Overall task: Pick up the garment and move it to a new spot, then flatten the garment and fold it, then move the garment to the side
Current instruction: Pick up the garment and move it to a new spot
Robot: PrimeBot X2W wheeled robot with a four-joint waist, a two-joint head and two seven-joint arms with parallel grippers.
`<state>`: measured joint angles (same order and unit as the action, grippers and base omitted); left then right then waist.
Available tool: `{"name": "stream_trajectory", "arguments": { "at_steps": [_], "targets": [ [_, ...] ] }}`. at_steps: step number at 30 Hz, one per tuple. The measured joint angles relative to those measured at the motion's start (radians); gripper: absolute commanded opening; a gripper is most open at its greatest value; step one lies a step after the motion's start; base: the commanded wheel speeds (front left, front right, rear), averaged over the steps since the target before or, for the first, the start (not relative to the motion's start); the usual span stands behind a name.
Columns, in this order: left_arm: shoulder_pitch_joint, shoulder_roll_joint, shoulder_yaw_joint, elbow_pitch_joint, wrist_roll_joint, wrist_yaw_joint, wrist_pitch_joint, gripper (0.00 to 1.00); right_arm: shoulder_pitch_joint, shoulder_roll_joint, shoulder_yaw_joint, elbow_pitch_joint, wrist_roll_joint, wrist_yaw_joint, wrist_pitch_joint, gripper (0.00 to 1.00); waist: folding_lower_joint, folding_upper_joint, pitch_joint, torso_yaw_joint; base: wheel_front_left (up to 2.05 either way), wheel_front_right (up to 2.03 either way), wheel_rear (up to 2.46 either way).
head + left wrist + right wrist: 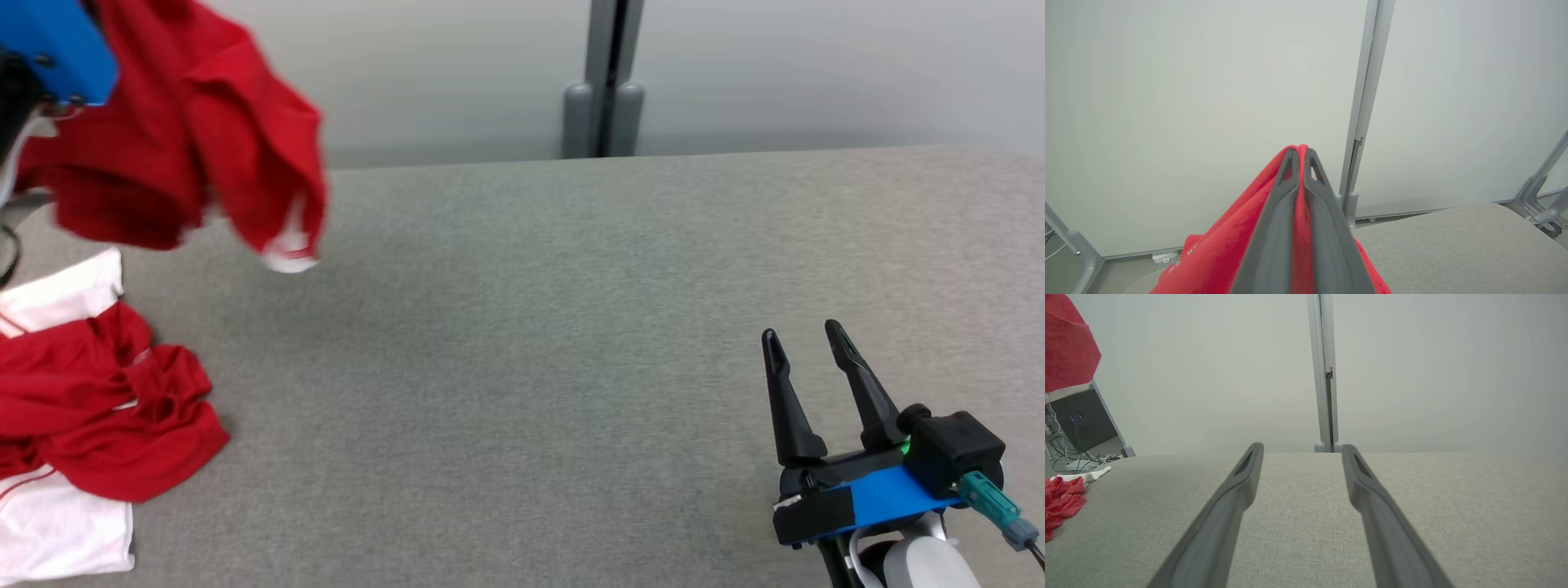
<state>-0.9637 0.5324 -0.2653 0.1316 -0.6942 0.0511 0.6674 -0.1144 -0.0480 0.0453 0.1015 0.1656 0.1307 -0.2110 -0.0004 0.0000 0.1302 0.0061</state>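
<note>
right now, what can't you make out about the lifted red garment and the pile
The lifted red garment: blurred in the head view, top and left cut by the frame and a blue mount; shape unclear.
Grip: in the left wrist view the left gripper, jaws shut, covers the pinched fabric.
The pile: cut by the head view's left edge; piece count unclear.

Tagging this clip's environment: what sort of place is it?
Probably a lab or office test bay, not a home: grey fabric-covered table, plain pale partition panels joined by a grey metal post, dark equipment box with loose cables on the floor.
</note>
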Motion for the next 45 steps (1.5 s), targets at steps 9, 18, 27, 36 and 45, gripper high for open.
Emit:
{"name": "stream_trajectory", "arguments": {
  "at_steps": [9, 18, 27, 36, 45],
  "targets": [
    [0.025, -0.128, -0.141, -0.060, -0.027, -0.081, 0.001, 0.00, 0.031, 0.000, -0.002, -0.011, 0.005, 0.000, 0.020, 1.00, 0.0002, 0.0000, -0.053, -0.114, 0.00, 0.00, 0.00],
    [0.258, -0.267, -0.312, 0.076, 0.040, -0.093, -0.159, 0.00, 0.037, 0.000, 0.009, -0.024, 0.011, 0.000, 0.031, 1.00, 0.0004, 0.0000, -0.028, -0.228, 0.00, 0.00, 0.00],
    [0.340, -0.349, -0.432, 0.358, 0.163, -0.084, -0.348, 1.00, 0.034, 0.000, 0.018, -0.024, 0.019, 0.000, 0.028, 1.00, 0.0004, 0.0000, -0.009, -0.269, 0.00, 0.00, 0.00],
    [0.445, -0.367, -0.305, 0.309, 0.068, -0.055, -0.578, 1.00, 0.034, 0.000, -0.002, -0.029, 0.011, 0.000, 0.034, 1.00, 0.0005, 0.0000, -0.035, -0.194, 0.00, 0.00, 0.00],
    [0.678, -0.262, -0.177, 0.192, 0.061, 0.022, -0.845, 1.00, 0.058, 0.000, -0.032, -0.033, -0.007, 0.000, 0.062, 1.00, 0.0004, 0.0000, -0.077, -0.121, 0.00, 0.00, 0.00]
  ]
}}
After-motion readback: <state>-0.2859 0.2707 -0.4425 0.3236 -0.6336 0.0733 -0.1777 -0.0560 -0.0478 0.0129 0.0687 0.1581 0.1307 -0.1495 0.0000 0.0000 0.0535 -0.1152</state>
